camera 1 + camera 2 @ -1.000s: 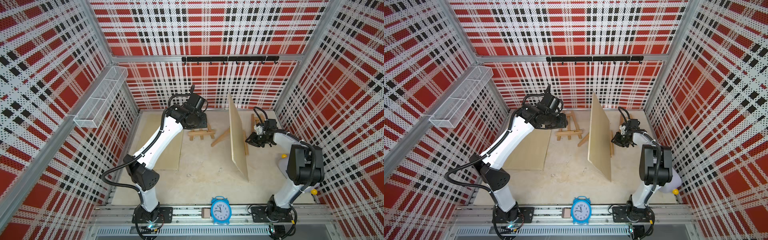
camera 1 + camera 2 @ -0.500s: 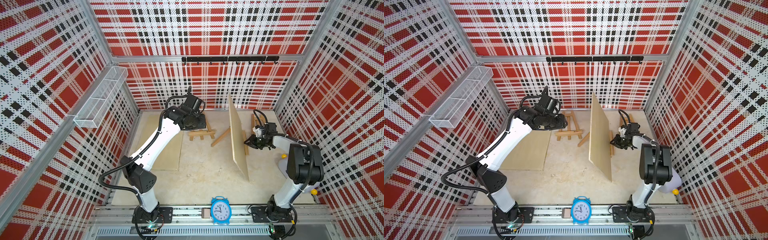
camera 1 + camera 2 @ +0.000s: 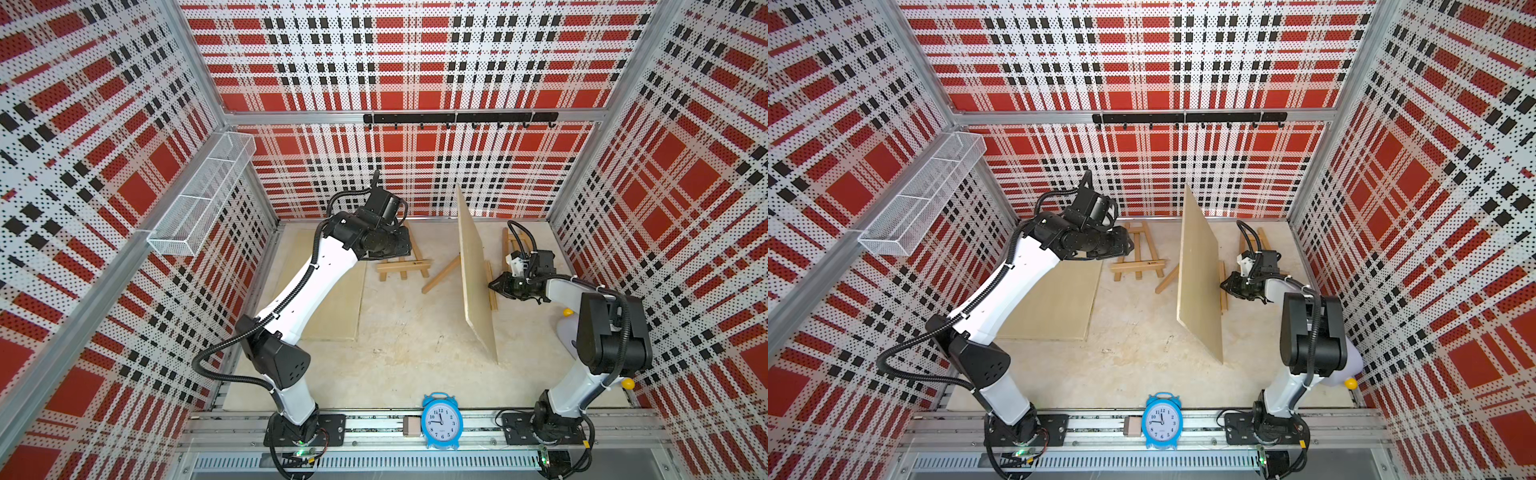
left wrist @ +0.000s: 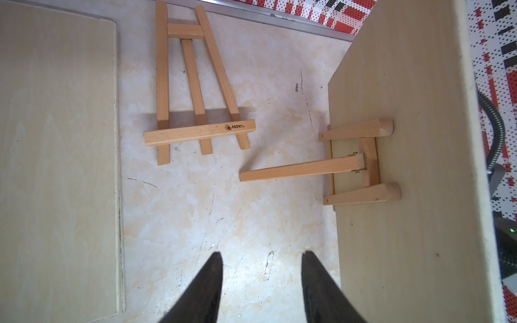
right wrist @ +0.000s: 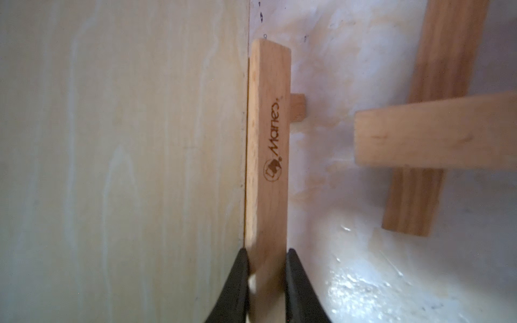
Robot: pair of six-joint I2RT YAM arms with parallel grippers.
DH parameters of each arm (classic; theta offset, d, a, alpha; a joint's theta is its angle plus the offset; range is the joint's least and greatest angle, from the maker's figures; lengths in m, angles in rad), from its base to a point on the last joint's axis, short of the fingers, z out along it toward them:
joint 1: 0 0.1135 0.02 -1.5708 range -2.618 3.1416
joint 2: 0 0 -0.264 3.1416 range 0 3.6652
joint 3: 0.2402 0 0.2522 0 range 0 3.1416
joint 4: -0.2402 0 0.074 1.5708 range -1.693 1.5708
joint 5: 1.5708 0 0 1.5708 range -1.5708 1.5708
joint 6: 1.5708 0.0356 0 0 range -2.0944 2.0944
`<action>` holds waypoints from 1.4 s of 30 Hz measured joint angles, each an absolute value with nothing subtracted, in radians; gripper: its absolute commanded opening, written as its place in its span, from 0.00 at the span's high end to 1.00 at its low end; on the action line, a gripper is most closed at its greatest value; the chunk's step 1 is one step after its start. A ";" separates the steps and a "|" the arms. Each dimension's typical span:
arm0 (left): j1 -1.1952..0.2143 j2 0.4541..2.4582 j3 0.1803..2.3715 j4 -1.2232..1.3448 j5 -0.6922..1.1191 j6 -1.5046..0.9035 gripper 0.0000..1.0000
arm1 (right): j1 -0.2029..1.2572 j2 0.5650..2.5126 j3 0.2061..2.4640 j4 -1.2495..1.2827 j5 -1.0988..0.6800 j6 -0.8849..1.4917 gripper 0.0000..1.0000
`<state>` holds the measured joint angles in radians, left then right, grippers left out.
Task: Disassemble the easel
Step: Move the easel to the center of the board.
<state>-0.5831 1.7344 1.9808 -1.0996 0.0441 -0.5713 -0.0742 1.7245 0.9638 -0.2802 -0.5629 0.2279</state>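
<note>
Right gripper [image 5: 267, 253]: clamped on the ledge strip [image 5: 268, 145] of the standing easel [image 3: 441, 274], near the middle of the strip. One finger [image 5: 240, 279] is seated at the seam against the upright board [image 5: 112, 139].

Left gripper [image 4: 262, 253]: jaws apart, nothing between them. It is held above bare bench [image 4: 223, 209], between the flat board [image 4: 56, 153] and the upright board.

Task item: the standing easel is found right of bench centre, toward the back edge. The board is carried on its ledge and its rear leg [image 4: 302, 167] is splayed toward bench centre.

A flat easel [image 4: 195, 84] is laid near the back edge, and another easel [image 5: 436, 134] flat toward the back right corner.

Step, as judged: the easel is being pinned by its ledge so the board can be taken off.

Next move, as judged:
- The left gripper is to be brought to a free edge of the board and closed there.
- The board is to be lifted clear of the ledge and laid flat.
- Tipping is to be expected once support is lost, so the ledge grip should be kept until the board is secured.
</note>
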 measured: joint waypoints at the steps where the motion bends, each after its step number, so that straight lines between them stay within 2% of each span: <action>1: -0.585 1.732 1.981 -1.100 0.044 -0.571 0.51 | -0.074 1.719 0.959 -0.284 -0.562 0.228 0.90; 17: -0.640 1.680 1.982 -1.106 0.040 -0.576 0.50 | -0.010 1.665 0.931 -0.385 -0.560 0.175 0.92; 34: -0.813 1.630 2.053 -1.222 -0.003 -0.635 0.49 | 0.247 1.576 0.871 -0.461 -0.525 0.261 0.91; 39: -0.857 1.596 2.037 -1.286 -0.054 -0.686 0.49 | 0.264 1.575 0.875 -0.467 -0.513 0.291 0.85; 42: -0.889 1.549 2.004 -1.318 -0.086 -0.727 0.49 | 0.267 1.574 0.881 -0.474 -0.505 0.298 0.76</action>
<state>-0.8890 1.5494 2.0041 -1.3182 -0.0856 -0.7273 0.2668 1.5742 0.8806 -0.4740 -0.5049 0.2981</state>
